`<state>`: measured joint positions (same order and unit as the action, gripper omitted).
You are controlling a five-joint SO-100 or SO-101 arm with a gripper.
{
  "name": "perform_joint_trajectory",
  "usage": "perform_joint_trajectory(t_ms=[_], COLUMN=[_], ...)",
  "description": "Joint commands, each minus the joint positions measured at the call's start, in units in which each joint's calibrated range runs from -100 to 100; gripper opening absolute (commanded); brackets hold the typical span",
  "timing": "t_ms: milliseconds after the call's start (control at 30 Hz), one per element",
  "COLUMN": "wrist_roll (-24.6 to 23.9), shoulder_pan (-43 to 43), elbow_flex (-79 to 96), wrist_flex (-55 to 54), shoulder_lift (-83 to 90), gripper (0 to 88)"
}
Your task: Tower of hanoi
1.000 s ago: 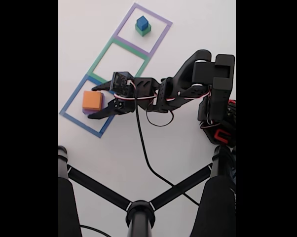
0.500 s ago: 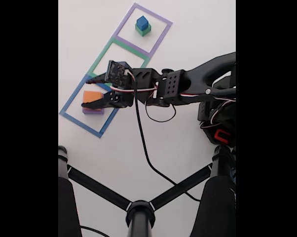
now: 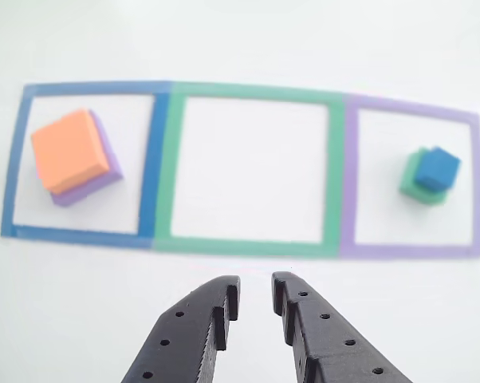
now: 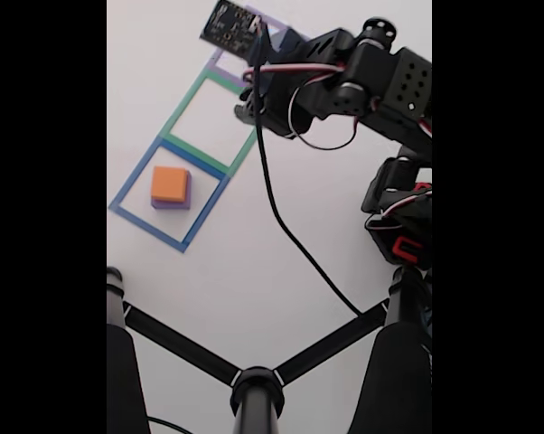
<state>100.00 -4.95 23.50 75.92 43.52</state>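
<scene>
— Changed since a second back? Was straddling the orange block [image 3: 68, 150] with wide jaws; lifted away now and swung toward 12 o'clock of the fixed view, above the far squares.

— Gripper [image 3: 254, 289]? Narrow, almost closed, empty, hanging just short of the green outline [image 3: 252, 169] in the other view.

— Blocks? Orange left on purple [image 3: 103, 177], slightly skewed, at 9 o'clock inside the blue outline [image 3: 151, 167]. Blue cube [image 3: 439, 168] on green [image 3: 418, 186] at 3 o'clock, in the purple outline [image 3: 346, 177].

— Meaning? Orange probably placed and released; blue cube likely next, judging by the heading.
</scene>
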Motion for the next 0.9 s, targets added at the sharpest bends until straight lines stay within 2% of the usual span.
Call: perform_joint_trajectory(t_ms=[0,233,467,600,867], wrist_roll=[0.00,0.00,0.00,0.00,0.00], shoulder_pan=[7.28,14.37,18.87,21.00,24.21], elbow_flex=[-16.37,-27.27,-23.45,-13.73,10.99], wrist_flex=[15.34,23.27,22.70,16.06,-8.70], shoulder_lift=[2.07,-0.01,0.23,2.79,7.44], gripper=[0.0,0.0,0.0,3.5,22.0])
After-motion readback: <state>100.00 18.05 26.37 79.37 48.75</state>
